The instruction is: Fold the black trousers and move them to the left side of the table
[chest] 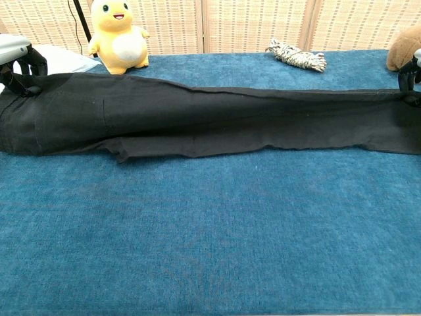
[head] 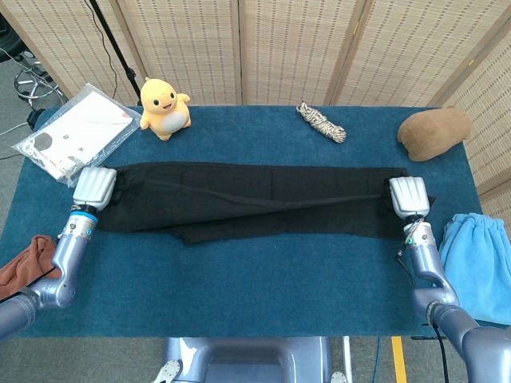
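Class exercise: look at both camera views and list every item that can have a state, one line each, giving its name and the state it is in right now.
black trousers: partly held up, being folded lengthwise, stretched across the table
left robot hand: gripping the trousers' left end
right robot hand: gripping the trousers' right end
yellow plush toy: sitting upright
rope bundle: coiled, lying down
brown plush toy: resting on the table
blue cloth bag: crumpled
plastic packet: lying flat
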You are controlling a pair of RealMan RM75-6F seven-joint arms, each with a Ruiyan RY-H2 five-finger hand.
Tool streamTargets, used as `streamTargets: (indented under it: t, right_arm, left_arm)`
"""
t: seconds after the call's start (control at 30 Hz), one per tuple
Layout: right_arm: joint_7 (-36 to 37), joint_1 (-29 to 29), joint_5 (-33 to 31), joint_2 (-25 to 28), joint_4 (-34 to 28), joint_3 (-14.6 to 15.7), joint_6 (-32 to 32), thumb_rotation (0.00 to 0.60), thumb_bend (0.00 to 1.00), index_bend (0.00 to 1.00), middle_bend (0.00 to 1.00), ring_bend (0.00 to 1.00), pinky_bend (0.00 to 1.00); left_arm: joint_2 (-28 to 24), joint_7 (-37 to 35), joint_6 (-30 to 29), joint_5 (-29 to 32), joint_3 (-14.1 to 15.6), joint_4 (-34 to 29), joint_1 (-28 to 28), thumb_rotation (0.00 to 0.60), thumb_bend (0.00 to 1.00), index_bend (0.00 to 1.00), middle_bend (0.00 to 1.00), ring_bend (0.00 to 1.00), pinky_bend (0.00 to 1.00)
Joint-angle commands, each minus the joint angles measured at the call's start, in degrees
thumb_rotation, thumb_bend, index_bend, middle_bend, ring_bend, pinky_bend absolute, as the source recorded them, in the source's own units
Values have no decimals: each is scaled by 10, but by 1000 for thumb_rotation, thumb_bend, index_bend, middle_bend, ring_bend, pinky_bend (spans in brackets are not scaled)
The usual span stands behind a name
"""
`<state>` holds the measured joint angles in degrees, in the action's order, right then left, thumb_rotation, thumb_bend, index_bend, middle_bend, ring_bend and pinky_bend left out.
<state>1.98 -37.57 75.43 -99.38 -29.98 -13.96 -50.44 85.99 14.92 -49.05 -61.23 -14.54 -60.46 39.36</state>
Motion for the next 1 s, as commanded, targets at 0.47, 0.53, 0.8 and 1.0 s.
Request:
streamTargets:
  t: [0.47, 0.53, 0.8, 1.0]
  right_arm:
    - [35, -48, -8, -61, 130, 5, 69, 600, 506, 599, 491, 375, 533]
    - [37, -51, -9, -65, 136, 4, 72, 600, 506, 599, 491, 375, 533]
    - [36, -73, -20, -82, 169, -6, 97, 600, 506, 601, 492, 375, 533]
    - [30, -88, -28, -90, 188, -14, 113, 600, 506, 601, 493, 375, 533]
  left_arm:
    - [43, -3, 16, 16, -7, 73, 33, 600, 503, 666, 567, 434, 527]
    - [45, -2, 17, 18, -8, 76, 35, 600, 503, 666, 566, 434, 527]
    - [57, 2, 27, 31, -13, 102, 46, 600, 503, 666, 567, 434, 527]
    - [66, -8, 35, 37, -16, 127, 50, 600, 503, 666, 567, 434, 527]
